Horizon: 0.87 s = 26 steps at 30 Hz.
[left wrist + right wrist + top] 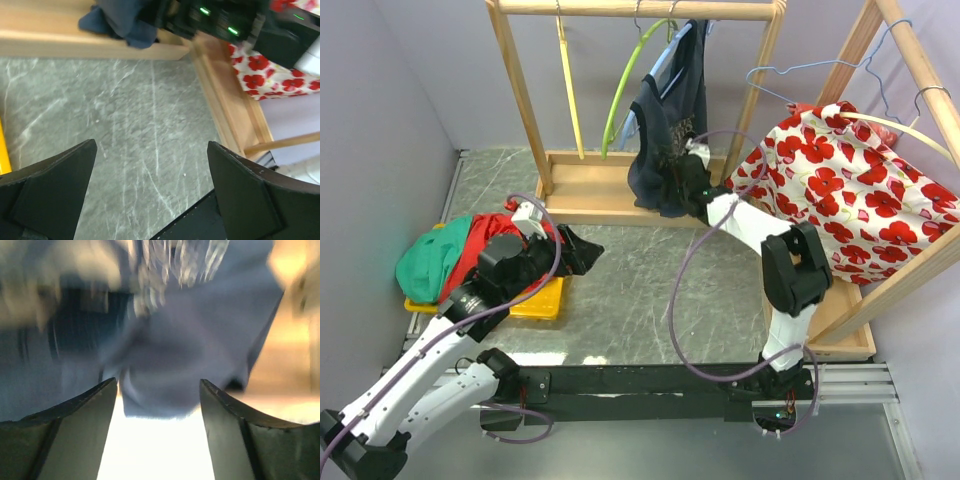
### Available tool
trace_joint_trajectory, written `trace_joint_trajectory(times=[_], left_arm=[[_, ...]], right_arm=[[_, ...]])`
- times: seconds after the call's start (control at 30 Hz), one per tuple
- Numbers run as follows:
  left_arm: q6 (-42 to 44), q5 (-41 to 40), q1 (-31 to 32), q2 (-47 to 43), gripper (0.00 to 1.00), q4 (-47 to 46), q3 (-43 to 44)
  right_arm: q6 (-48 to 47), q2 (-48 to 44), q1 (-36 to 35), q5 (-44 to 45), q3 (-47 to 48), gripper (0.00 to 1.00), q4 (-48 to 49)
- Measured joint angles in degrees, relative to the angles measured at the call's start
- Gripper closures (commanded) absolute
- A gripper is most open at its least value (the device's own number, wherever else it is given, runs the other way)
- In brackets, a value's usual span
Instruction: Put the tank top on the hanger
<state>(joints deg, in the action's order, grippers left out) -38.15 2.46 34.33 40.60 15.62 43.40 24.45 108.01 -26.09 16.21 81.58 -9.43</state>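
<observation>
Camera setup here: the top one sits high up behind the arm bases, angled down and forward, wide enough to catch the whole table [640, 300] and the wooden rack [590, 205] at the far end. The left wrist cam rides just behind the left gripper [151, 145], high over the table, looking across at the rack's base board and the tank top [125, 20] hem, the same bits the top view shows from above. The right wrist cam sits behind the right gripper [157, 381], jammed right up against the tank top, so close it's all blur.
</observation>
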Motion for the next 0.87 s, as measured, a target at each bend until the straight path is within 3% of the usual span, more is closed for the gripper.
trace_joint_trajectory(times=[0.23, 0.37, 0.63, 0.87], left_arm=[[-3.5, -2.7, 0.0, 2.8, 0.01, -0.3, -2.6], [-5.8, -3.8, 0.0, 6.3, 0.0, -1.0, -2.7], [-9.0, -4.2, 0.0, 10.5, 0.01, -2.8, -5.4], [-9.6, -4.3, 0.1, 11.4, 0.0, -4.3, -7.7]], right_arm=[[4.9, -17.6, -7.7, -2.1, -18.8, 0.12, 3.9], [8.6, -28.9, -13.9, -3.8, -30.7, 0.0, 8.5], [13.6, -51.1, -25.0, -3.8, -53.1, 0.0, 14.2], [13.9, -66.7, -25.2, -2.3, -57.1, 0.0, 14.6]])
